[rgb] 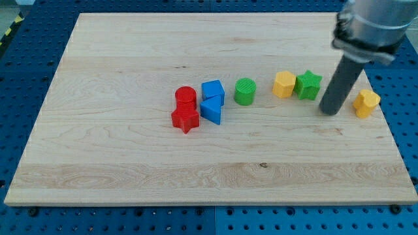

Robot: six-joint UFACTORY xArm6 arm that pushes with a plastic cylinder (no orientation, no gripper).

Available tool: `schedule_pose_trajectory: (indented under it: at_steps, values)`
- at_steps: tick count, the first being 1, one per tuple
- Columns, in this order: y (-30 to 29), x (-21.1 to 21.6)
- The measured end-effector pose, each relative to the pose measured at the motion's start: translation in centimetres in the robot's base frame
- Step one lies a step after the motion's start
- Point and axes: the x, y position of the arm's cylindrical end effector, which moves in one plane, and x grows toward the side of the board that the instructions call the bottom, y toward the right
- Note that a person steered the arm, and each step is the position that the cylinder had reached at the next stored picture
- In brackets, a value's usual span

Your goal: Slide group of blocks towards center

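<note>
My tip (330,111) rests on the board at the view's right. It is just right of and slightly below the green star (308,85) and left of a yellow block (366,103). A yellow hexagon-like block (284,84) touches the green star's left side. A green cylinder (245,91) stands further left. Near the board's middle sits a cluster: a red cylinder (185,97), a red star (185,119), a blue cube (213,91) and a blue triangular block (211,109).
The wooden board (130,163) lies on a blue perforated table (26,78). The arm's grey body (372,26) hangs over the board's top right corner.
</note>
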Motion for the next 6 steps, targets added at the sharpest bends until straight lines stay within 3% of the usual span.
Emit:
schedule_pose_trajectory:
  at_steps: [2, 6]
  values:
    - [0.0, -3.1]
    - [-7.8, -3.7]
